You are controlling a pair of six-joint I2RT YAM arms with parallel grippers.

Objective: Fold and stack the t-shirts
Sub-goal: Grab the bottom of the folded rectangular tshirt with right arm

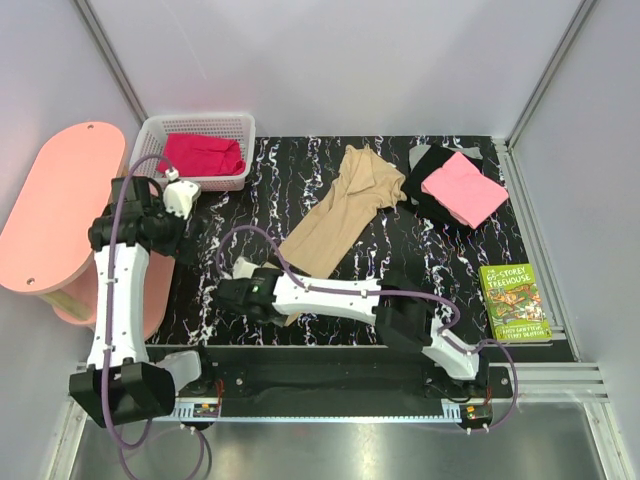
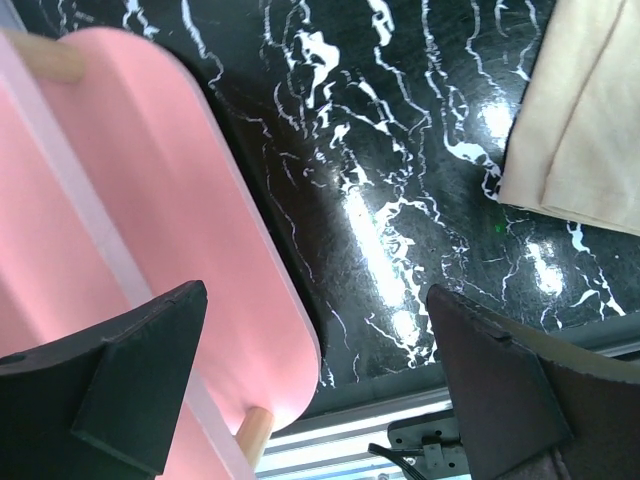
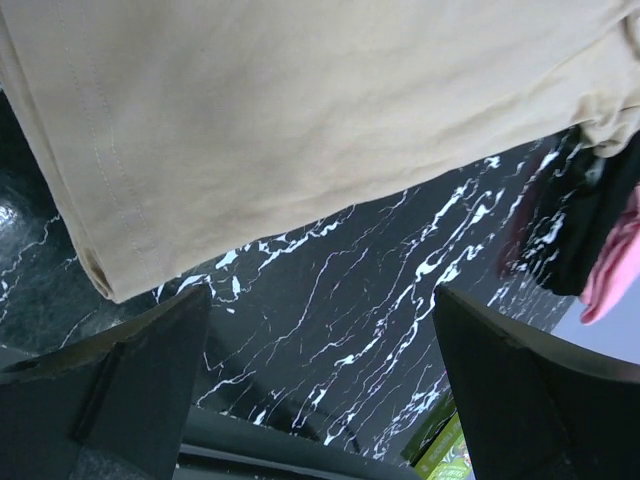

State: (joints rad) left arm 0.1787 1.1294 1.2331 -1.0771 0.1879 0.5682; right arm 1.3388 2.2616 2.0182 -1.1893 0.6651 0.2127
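We read the job as under way, with most of it left to do. The black marbled table (image 1: 260, 190) fills the top view, and a pink oval side table (image 1: 50, 215) stands off its edge at 9 o'clock, with nothing on it.

The biggest piece of cloth is the tan t-shirt (image 1: 345, 215). It lies folded lengthwise into a long strip, rumpled only at its far end, across the middle of the table, running from about 12 o'clock down toward 7 o'clock. At 2 o'clock the black t-shirt (image 1: 425, 190) lies bunched, and we cannot tell whether it is properly folded. The pink t-shirt (image 1: 462, 188) sits on top of it as a neat folded square, so this looks like the start of a stack. At 10 o'clock the white basket (image 1: 150, 135) holds the magenta-red t-shirt (image 1: 203, 153), crumpled and not yet taken out. A green book (image 1: 514, 302) lies at 4 o'clock, apart from all the cloth.

The right gripper (image 3: 320, 360) is spread wide and empty, hovering just beside the tan t-shirt's lower hem at 7 o'clock. We judge that shirt to be the one now being worked on. The left gripper (image 2: 320, 350) is also wide apart and holds nothing, poised over the table's 9 o'clock edge by the side table.
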